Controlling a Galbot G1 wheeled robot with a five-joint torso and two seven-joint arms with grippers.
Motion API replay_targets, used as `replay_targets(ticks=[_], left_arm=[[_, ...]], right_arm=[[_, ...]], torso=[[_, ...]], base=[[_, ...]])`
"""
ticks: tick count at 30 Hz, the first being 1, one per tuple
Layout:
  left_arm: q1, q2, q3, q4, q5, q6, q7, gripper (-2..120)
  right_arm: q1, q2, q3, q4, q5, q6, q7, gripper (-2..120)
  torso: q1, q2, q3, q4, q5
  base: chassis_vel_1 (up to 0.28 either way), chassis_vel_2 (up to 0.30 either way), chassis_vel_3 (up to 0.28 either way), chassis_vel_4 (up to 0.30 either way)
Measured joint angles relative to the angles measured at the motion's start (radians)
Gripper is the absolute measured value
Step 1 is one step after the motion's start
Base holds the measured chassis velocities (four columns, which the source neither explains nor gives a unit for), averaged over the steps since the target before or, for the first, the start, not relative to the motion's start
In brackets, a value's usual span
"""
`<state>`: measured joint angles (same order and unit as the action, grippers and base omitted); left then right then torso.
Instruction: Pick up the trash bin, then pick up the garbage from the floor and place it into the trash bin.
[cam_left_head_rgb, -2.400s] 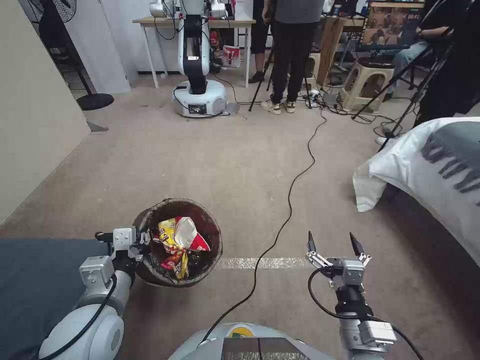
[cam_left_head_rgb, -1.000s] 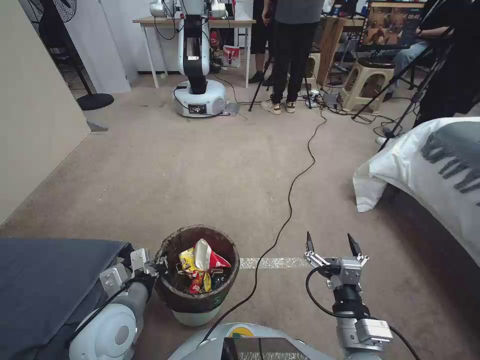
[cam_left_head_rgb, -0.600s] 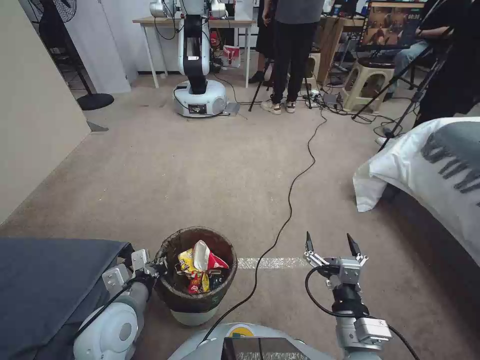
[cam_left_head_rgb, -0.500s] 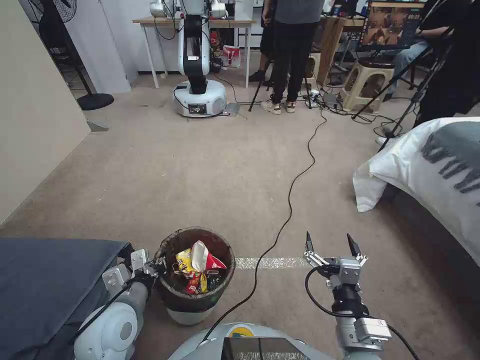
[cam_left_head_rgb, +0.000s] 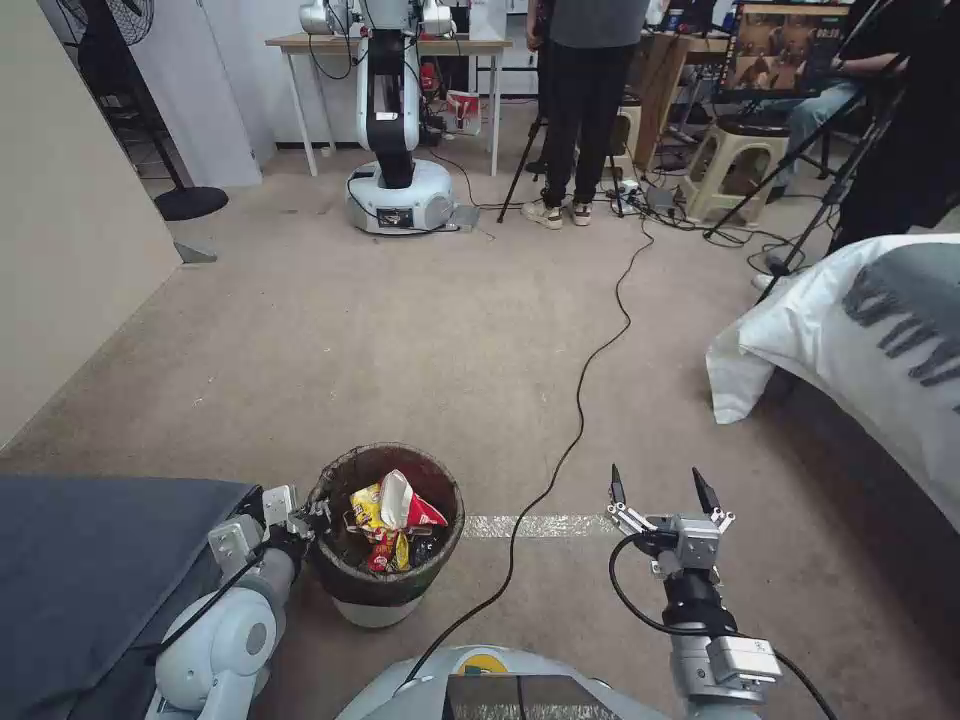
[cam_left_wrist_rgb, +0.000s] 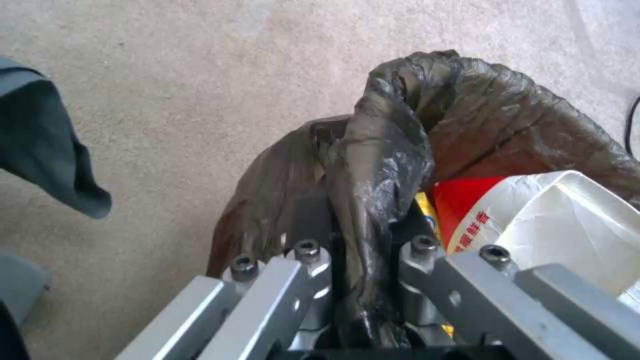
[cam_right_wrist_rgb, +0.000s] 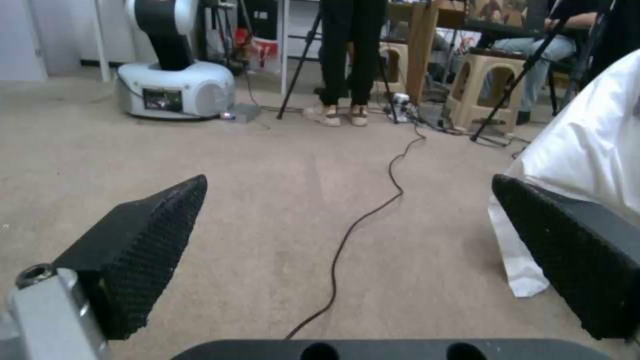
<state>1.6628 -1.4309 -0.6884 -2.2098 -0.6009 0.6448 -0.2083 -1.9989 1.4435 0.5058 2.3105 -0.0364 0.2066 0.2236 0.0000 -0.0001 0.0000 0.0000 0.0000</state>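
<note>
The trash bin (cam_left_head_rgb: 352, 588), a small white bucket with a dark crinkled bag over its rim, stands upright low on the carpet just left of my base. My left gripper (cam_left_head_rgb: 306, 520) is shut on its near-left rim; the left wrist view shows the fingers (cam_left_wrist_rgb: 427, 250) clamping the folded bag (cam_left_wrist_rgb: 467, 115). Garbage (cam_left_head_rgb: 392, 512) fills the bin: yellow and red wrappers and a red-white carton (cam_left_wrist_rgb: 533, 210). My right gripper (cam_left_head_rgb: 655, 482) hovers open over the carpet to the right of the bin, its black pads (cam_right_wrist_rgb: 140, 245) wide apart and holding nothing.
A black cable (cam_left_head_rgb: 580, 400) runs across the carpet between the bin and the right gripper, crossing a tape strip (cam_left_head_rgb: 540, 525). A bed with a white duvet (cam_left_head_rgb: 860, 330) is at the right, dark cloth (cam_left_head_rgb: 90, 560) at the left. Another robot (cam_left_head_rgb: 395, 150), people and tripods stand far back.
The left arm brought the bin from a tilted, raised pose at the left to upright, closer to my base, and lowered it. The right arm has not moved.
</note>
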Motion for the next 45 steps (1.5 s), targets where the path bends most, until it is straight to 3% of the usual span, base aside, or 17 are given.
replay_targets(ticks=[20,24,31,33,41,45], left_arm=[[-0.016,-0.003,0.000,0.053,0.012,0.000,0.017,10],[-0.014,-0.004,0.002,0.053,0.017,0.007,0.016,23],[-0.011,-0.003,0.004,0.038,0.048,0.009,0.016,55],[-0.011,-0.003,0.004,0.034,0.055,0.009,0.016,57],[-0.010,-0.001,0.008,0.002,0.222,-0.023,0.043,90],[-0.010,-0.002,0.008,-0.011,0.283,-0.040,0.056,99]], right_arm=[[0.010,-0.004,-0.003,0.000,0.004,-0.010,0.000,100],[0.013,-0.004,-0.004,0.000,0.004,-0.014,0.000,100],[0.020,-0.005,-0.011,0.001,0.004,-0.020,0.000,100],[0.021,-0.005,-0.011,0.001,0.004,-0.021,0.000,100],[0.025,-0.010,-0.017,0.001,0.005,-0.023,0.000,100],[0.027,-0.012,-0.019,0.001,0.005,-0.026,0.000,100]], torso=[[0.000,0.000,0.000,0.0000,0.0002],[0.000,0.000,0.000,-0.0003,-0.0006],[0.000,0.000,0.000,-0.0001,-0.0002],[0.000,0.000,0.000,-0.0001,-0.0001],[0.000,0.000,0.000,-0.0001,0.0000],[0.000,0.000,0.000,0.0000,0.0000]], base=[[0.000,0.000,0.000,0.000],[0.000,0.000,0.000,0.000],[0.000,0.000,0.000,0.000],[0.000,0.000,0.000,0.000],[0.000,0.000,0.000,0.000],[0.000,0.000,0.000,0.000]])
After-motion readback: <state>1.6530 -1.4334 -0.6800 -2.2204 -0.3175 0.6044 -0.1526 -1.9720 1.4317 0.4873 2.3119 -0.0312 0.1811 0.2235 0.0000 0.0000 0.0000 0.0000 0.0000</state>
